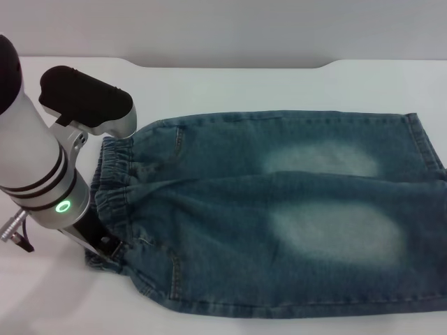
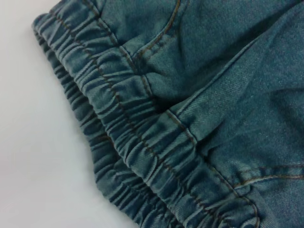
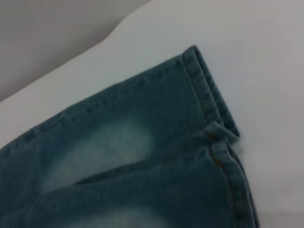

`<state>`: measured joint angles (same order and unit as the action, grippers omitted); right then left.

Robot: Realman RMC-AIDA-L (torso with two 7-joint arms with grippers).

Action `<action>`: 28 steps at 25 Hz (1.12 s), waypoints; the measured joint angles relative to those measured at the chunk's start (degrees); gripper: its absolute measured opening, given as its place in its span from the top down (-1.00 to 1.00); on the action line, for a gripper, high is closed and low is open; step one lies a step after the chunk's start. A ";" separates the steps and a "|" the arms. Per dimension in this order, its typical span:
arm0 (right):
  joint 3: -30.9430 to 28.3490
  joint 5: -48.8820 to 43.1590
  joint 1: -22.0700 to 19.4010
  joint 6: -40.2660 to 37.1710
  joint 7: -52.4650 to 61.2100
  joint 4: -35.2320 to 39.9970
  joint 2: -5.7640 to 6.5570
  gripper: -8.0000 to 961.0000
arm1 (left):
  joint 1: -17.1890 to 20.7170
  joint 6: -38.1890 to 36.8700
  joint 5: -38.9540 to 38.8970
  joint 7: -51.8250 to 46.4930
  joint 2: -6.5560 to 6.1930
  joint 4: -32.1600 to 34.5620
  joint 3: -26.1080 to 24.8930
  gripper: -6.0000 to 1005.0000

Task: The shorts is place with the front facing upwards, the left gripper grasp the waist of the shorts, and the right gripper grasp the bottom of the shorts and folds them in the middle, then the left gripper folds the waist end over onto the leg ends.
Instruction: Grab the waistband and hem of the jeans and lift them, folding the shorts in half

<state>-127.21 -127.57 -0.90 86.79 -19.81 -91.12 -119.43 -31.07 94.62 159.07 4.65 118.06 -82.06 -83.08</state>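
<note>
The blue denim shorts (image 1: 279, 209) lie flat on the white table, front up, with a pale faded patch on each leg. The gathered waist (image 1: 115, 174) points left and the leg ends (image 1: 426, 150) point right, running off the picture's right side. My left gripper (image 1: 105, 244) is down at the near corner of the waistband, touching the denim. The left wrist view looks closely at the puckered waist (image 2: 142, 142) and a pocket seam. In the right wrist view the stitched leg hems (image 3: 209, 99) lie flat on the table. My right gripper shows in no view.
The white table (image 1: 279, 84) ends at a far edge close behind the shorts, with a grey wall beyond. My silver left arm (image 1: 42, 174) with its green light stands over the table's left side.
</note>
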 joint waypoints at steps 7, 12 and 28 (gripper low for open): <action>2.48 0.77 -2.86 0.89 0.81 0.19 -0.18 -0.69 | -1.26 0.50 0.18 0.13 -0.03 0.26 0.05 0.87; 3.99 1.69 -4.24 0.83 1.18 0.07 -0.19 -0.69 | -1.35 0.41 0.15 0.70 0.00 0.70 0.12 0.87; 3.36 1.55 -5.52 -0.52 0.35 1.45 0.00 -0.69 | -1.40 0.30 0.01 0.80 0.15 0.58 0.29 0.87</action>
<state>-123.84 -126.02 -6.42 86.27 -19.45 -89.67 -119.43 -32.47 94.92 159.08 5.45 118.22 -81.49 -82.79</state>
